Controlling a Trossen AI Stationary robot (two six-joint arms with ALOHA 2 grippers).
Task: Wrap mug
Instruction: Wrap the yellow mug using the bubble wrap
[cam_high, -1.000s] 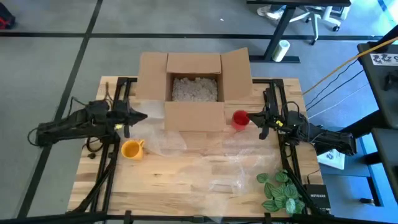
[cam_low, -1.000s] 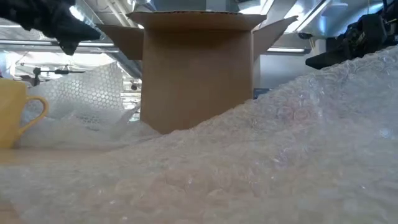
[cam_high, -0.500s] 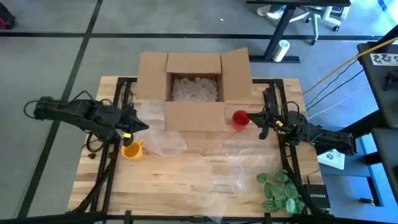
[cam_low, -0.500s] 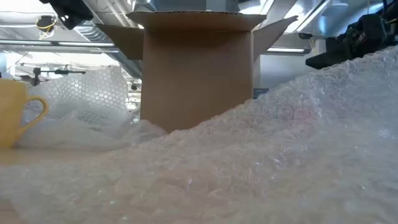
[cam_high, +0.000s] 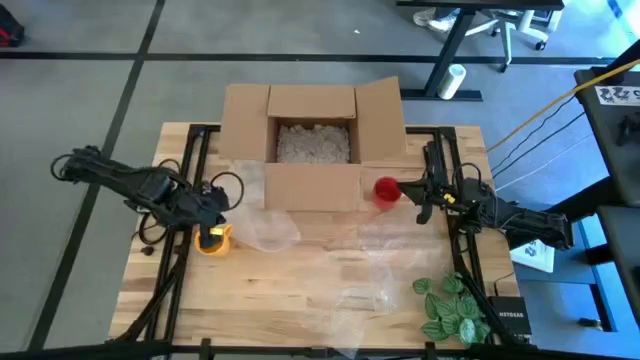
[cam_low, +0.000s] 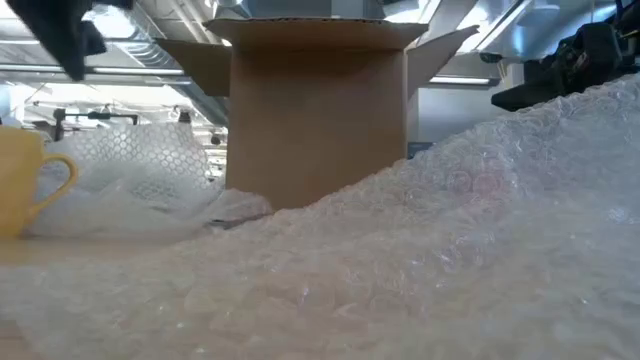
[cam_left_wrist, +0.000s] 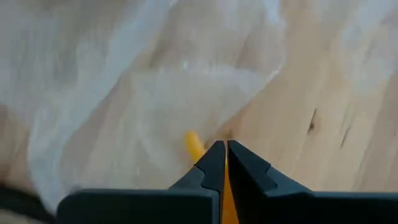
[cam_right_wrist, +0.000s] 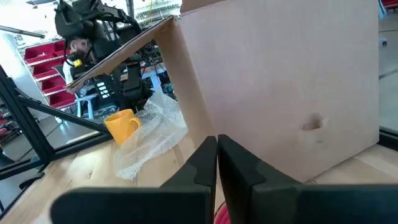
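**Left arm now over the yellow mug, right arm parked by the red cup**

Since half a second ago your left gripper (cam_high: 212, 222) has pulled back from the box side and dropped over the yellow mug (cam_high: 213, 240), which hasn't shifted on the table (cam_high: 300, 300). From above, the gripper head overlaps the mug's far rim. Left wrist view: fingers (cam_left_wrist: 211, 163) pressed together, jaws closed, only a sliver of yellow showing between and just past the tips. You can't tell from that whether they pinch the rim or just sit above it.

Mug stands upright near the table's left edge, handle toward the middle, at the near-left corner of the cardboard box (cam_high: 312, 140). Bubble wrap (cam_high: 270, 228) lies crumpled just beside the mug, between it and the box front. A larger sheet (cam_low: 450, 260) fills most of the low view.

Your right gripper (cam_high: 407, 188) sits unchanged at the box's right side, next to the red cup (cam_high: 386, 190). Right wrist view shows its fingers (cam_right_wrist: 202, 163) nearly touching, jaws closed on nothing visible, the box wall right ahead.

Box is open, flaps out, packing fill inside. Plant (cam_high: 452, 308) at the near-right corner.
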